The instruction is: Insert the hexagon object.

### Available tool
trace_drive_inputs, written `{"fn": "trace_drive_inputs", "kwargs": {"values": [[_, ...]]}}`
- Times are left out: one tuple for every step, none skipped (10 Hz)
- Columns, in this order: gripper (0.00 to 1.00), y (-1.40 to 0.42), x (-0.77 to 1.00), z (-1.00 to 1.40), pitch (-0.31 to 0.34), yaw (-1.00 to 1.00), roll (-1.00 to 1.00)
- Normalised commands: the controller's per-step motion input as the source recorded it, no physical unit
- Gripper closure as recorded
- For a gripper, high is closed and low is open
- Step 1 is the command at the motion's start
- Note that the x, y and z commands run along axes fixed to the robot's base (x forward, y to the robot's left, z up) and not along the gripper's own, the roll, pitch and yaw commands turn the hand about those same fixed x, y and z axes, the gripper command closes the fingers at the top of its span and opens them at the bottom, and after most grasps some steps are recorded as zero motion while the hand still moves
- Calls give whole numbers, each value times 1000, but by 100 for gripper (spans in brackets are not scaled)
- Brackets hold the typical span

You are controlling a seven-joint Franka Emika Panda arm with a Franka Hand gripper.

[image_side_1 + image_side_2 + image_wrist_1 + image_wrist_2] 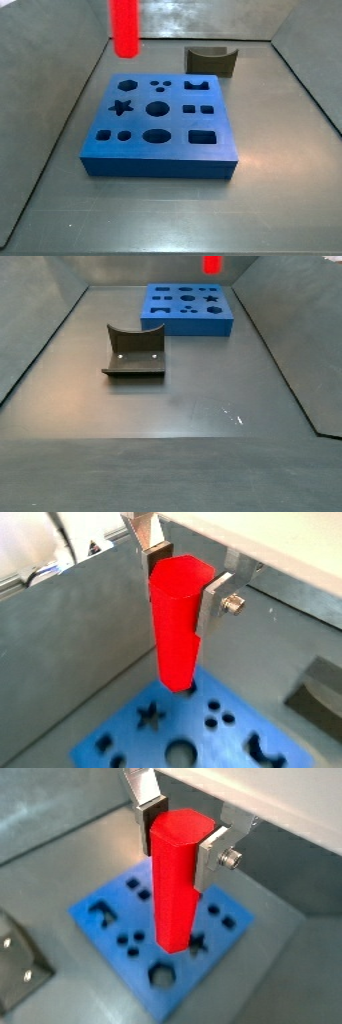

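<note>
The hexagon object [175, 627] is a long glossy red rod, held upright in both wrist views [178, 878]. My gripper [183, 584] is shut on its upper end, silver fingers [211, 850] on both flanks. Its lower end hangs above the blue block [201, 727] with several shaped holes, near the block's edge [134, 928]. In a side view the rod [124, 27] hangs above the block's far left corner [127, 84]; the gripper is out of frame there. In a side view only the rod's lower tip [213, 264] shows above the block [189, 308].
A dark olive curved block [210, 61] stands behind the blue block, and it lies mid-floor in a side view [134, 353]. Grey walls [54, 100] enclose the floor. A dark block corner [317, 690] shows in a wrist view.
</note>
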Motion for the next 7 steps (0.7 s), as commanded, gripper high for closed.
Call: {"fn": "trace_drive_inputs", "kwargs": {"values": [[100, 189, -591, -357, -149, -549, -139], [100, 0, -409, -377, -167, -749, -147], [100, 0, -57, -400, -113, -994, -80], [100, 0, 0, -417, -104, -1000, -43], [100, 0, 0, -440, -91, -1000, -31], [100, 0, 0, -431, -101, -1000, -47], [100, 0, 0, -383, -137, -1000, -90]]}}
